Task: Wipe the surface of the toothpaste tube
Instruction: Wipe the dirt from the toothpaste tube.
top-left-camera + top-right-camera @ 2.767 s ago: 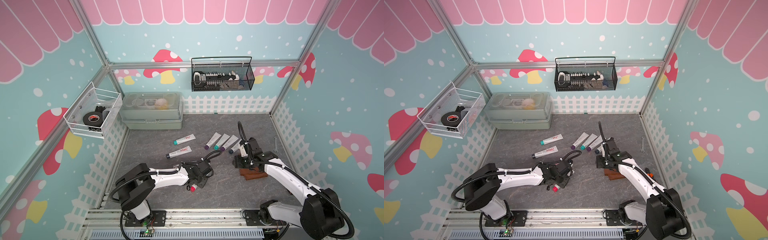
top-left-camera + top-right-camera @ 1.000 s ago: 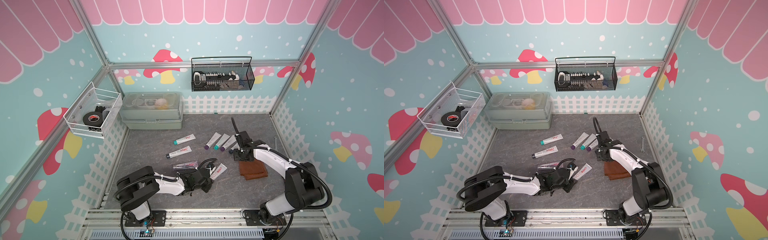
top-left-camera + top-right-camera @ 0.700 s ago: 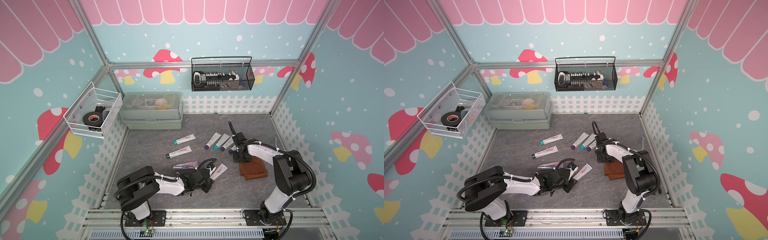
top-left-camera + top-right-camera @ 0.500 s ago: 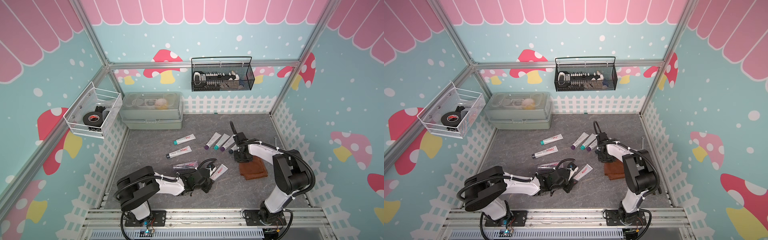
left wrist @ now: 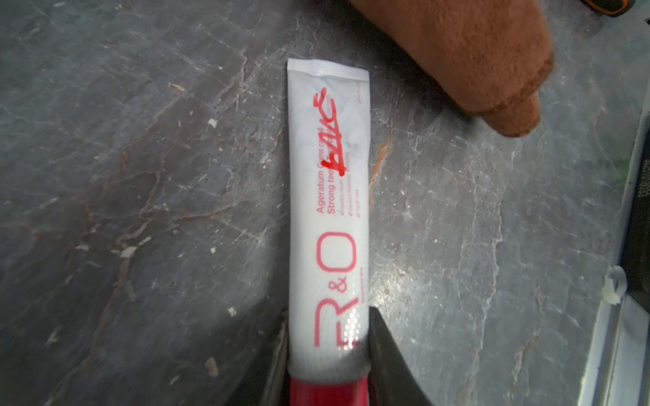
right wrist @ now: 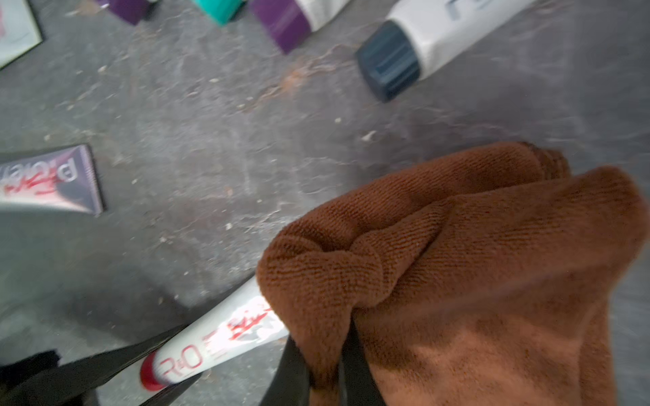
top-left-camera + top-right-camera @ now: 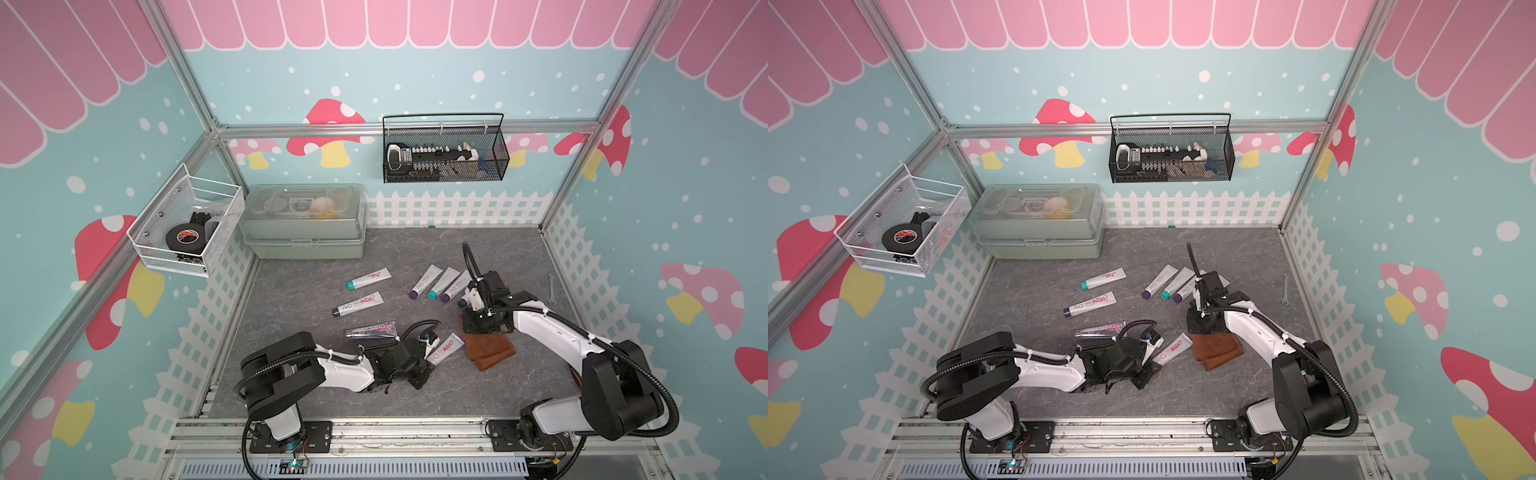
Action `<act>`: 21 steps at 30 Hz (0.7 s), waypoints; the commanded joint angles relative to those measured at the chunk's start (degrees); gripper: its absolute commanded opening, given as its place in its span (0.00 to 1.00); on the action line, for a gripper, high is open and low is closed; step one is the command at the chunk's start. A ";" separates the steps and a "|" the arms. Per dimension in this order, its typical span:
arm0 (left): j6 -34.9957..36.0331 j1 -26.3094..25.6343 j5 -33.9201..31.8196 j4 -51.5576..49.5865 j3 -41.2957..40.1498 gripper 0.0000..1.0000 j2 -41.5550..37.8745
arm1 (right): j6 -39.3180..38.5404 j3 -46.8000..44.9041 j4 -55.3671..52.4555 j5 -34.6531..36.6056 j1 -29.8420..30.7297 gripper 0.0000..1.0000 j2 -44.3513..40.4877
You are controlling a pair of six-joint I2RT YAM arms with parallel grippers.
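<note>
Our left gripper (image 5: 327,316) clamped the tube (image 5: 327,197), our right gripper (image 6: 325,351) the cloth (image 6: 475,263) beside it. Wiping drag could free either.

Your white toothpaste tube (image 5: 329,218), red-capped and red-scribbled, is lying flat on the grey mat (image 5: 140,175); the brown cloth (image 6: 475,274) is sitting bunched just beside its crimped end.

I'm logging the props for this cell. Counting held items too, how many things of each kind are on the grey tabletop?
toothpaste tube: 8
brown cloth: 1
wrench: 1
lidded storage box: 1
orange-and-black tool: 1
Total: 12
</note>
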 commanded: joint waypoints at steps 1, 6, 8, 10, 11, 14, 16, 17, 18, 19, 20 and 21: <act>0.35 -0.35 0.93 -0.68 1.43 0.29 1.93 | -0.22 -2.42 1.21 -9.45 1.84 0.09 -0.04; 0.58 -0.35 1.42 -0.65 3.05 0.29 3.33 | 0.35 -2.64 3.47 -12.23 3.99 0.09 4.47; 0.61 -0.34 1.40 -0.67 3.28 0.29 3.40 | 0.32 -2.02 3.25 -10.94 5.16 0.09 6.71; 0.66 -0.31 1.30 -0.62 3.12 0.29 3.32 | -0.16 -0.53 0.84 -4.84 6.16 0.09 9.36; 0.55 -0.30 1.21 -0.69 3.07 0.29 3.15 | -0.36 0.26 -0.84 -1.29 6.38 0.09 10.34; 0.44 -0.32 0.87 -0.54 2.35 0.29 2.35 | -0.79 2.36 -5.00 10.62 6.54 0.08 13.11; 0.31 -0.28 0.37 -0.53 1.71 0.29 1.68 | -0.40 3.29 -6.99 16.65 6.48 0.08 14.78; 0.23 -0.34 0.11 -0.46 1.35 0.29 1.33 | -0.20 3.39 -7.14 18.17 6.58 0.08 15.23; 0.13 -0.32 -0.25 -0.27 0.82 0.29 0.90 | 0.00 3.35 -7.27 19.63 6.49 0.08 15.61; -0.12 -0.35 -0.42 -0.01 0.12 0.29 0.45 | 0.21 3.41 -7.41 20.86 6.45 0.08 16.01; -0.17 -0.32 -0.66 0.23 -0.33 0.29 0.12 | 0.33 3.56 -7.65 21.86 6.43 0.08 16.30; -0.29 -0.33 -0.79 0.58 -0.79 0.29 -0.15 | 0.48 3.68 -7.74 22.60 6.34 0.08 16.47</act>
